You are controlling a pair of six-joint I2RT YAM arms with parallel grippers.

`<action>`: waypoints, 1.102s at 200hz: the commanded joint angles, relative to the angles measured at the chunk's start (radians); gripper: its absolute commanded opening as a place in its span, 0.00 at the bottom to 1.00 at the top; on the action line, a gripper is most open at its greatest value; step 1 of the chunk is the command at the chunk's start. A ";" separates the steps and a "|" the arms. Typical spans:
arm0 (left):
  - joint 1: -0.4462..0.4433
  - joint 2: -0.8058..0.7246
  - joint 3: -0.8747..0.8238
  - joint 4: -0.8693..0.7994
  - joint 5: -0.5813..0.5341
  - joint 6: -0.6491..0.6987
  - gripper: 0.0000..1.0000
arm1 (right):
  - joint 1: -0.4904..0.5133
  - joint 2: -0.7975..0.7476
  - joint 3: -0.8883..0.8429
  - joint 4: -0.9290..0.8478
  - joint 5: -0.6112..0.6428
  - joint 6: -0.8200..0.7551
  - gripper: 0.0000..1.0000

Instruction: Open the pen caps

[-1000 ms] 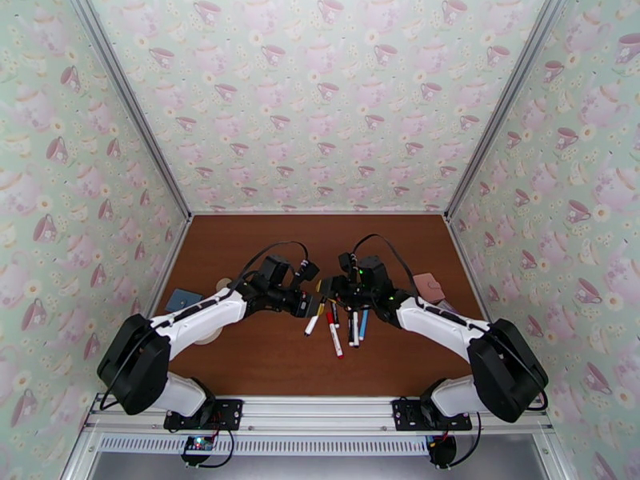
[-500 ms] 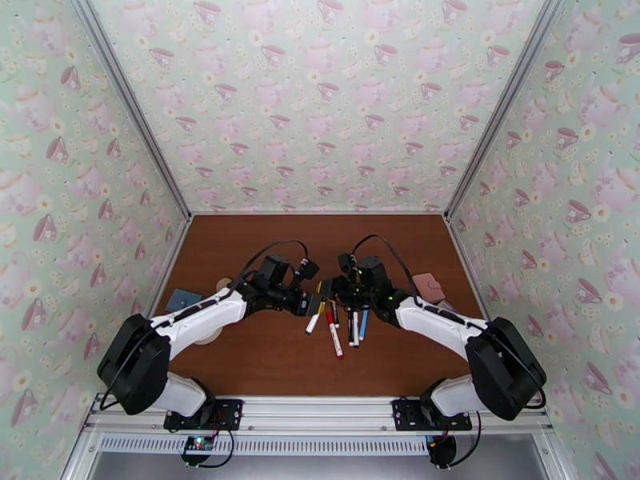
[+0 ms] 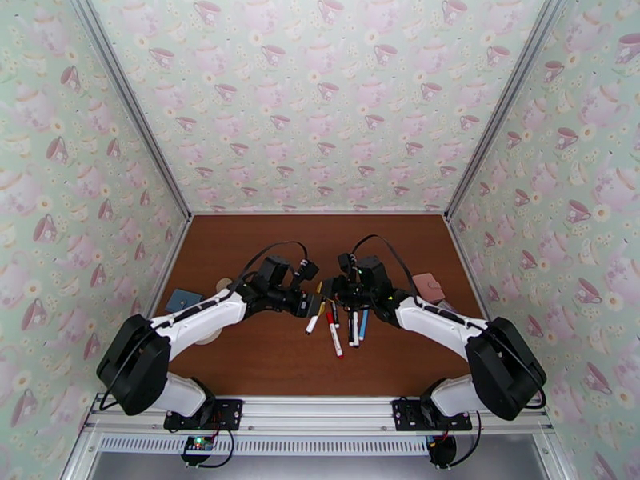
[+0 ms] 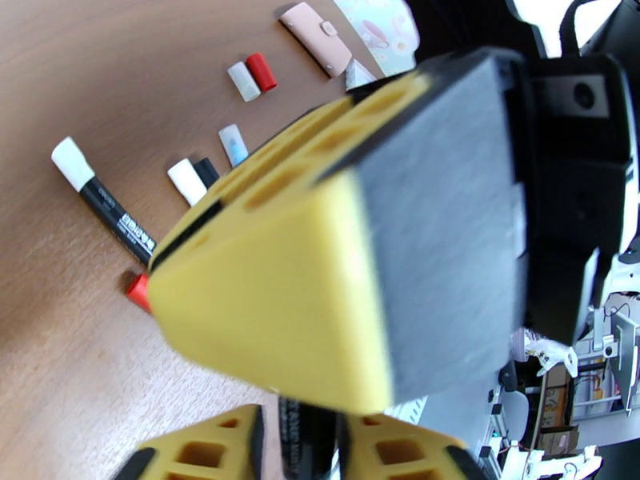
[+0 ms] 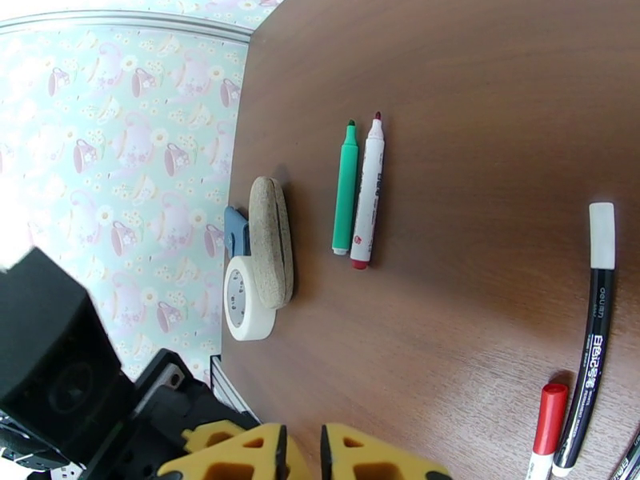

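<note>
bracketing a black pen [image 4: 309, 446], left end effector [image 4: 302, 419] grip unclear; right end effector [image 5: 304, 442] slightly open, empty

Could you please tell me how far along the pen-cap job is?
Done: the green pen and white pen lie uncapped, and loose caps lie on the table. In hand: a dark pen sits between the fingers of the left gripper. Left: the black pen and red-capped pen are capped.
</note>
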 commanded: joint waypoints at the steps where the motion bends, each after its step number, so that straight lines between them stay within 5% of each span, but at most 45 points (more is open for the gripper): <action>1: -0.002 -0.028 -0.030 0.055 0.022 -0.026 0.40 | 0.009 -0.024 0.036 0.006 0.006 0.008 0.10; 46: -0.024 -0.019 -0.057 0.133 0.030 -0.070 0.42 | 0.009 -0.023 0.041 0.032 0.001 0.033 0.11; 119: -0.039 -0.009 -0.060 0.120 -0.029 -0.067 0.10 | 0.008 -0.057 0.021 0.001 0.087 0.051 0.05; 167: -0.027 -0.027 -0.102 0.183 0.100 -0.103 0.08 | -0.008 -0.123 -0.004 0.096 0.026 0.004 0.01; 199: -0.029 -0.046 -0.097 0.096 0.012 -0.058 0.07 | -0.030 -0.158 0.003 0.059 0.013 -0.028 0.01; 220: -0.083 -0.052 -0.067 0.005 -0.174 -0.025 0.06 | -0.047 -0.174 0.017 -0.030 0.080 -0.030 0.00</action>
